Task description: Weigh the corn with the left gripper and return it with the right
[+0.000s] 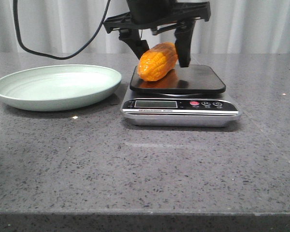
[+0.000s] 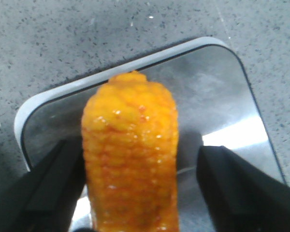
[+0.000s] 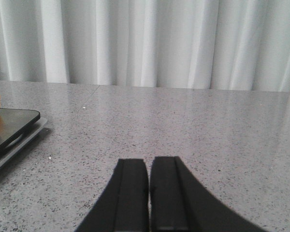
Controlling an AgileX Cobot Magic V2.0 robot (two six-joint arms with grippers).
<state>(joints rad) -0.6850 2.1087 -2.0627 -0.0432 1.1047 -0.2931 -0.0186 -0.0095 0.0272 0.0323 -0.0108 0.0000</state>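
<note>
The orange-yellow corn [image 1: 157, 61] lies tilted on the black platform of the kitchen scale [image 1: 198, 79], at its back left part. My left gripper [image 1: 160, 59] straddles the corn from above, one black finger on each side. In the left wrist view the corn [image 2: 130, 159] sits between the fingers [image 2: 232, 188]; one finger is against it and a gap shows on the other side, so the left gripper [image 2: 142, 145] is open. My right gripper [image 3: 149, 162] is shut and empty, low over the table to the right of the scale [image 3: 9, 125]. It is out of the front view.
A pale green plate [image 1: 58, 87] stands left of the scale. The scale's display and buttons [image 1: 193, 103] face the front. White curtains close off the back. The table's front edge runs along the bottom of the front view.
</note>
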